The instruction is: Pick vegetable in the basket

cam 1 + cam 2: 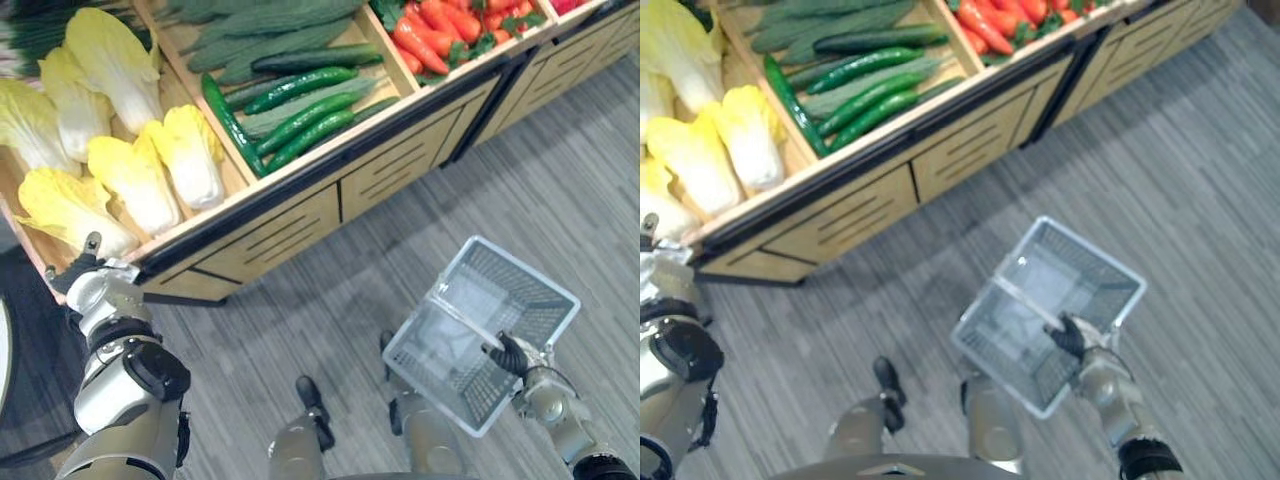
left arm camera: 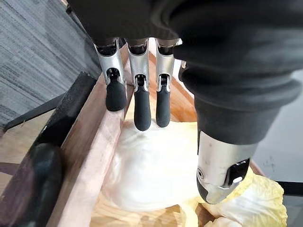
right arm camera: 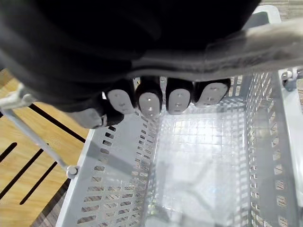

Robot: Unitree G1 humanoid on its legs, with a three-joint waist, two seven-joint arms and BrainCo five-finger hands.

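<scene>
"Which step was it?"

"The reach. My left hand (image 2: 142, 101) hung over a pale cabbage (image 2: 151, 170) by the wooden bin's rim (image 2: 104, 161), fingers straight, thumb apart, gripping nothing. Next, I judged, they had to drop and close round it."

"And the right?"

"My right hand (image 1: 512, 355) curled round the handle (image 1: 468, 320) of the grey basket (image 1: 530, 285). I could read no print."

Bright even light; soft shadow under stand (image 1: 300, 225) (basket (image 3: 118, 189) floor glints).
</scene>
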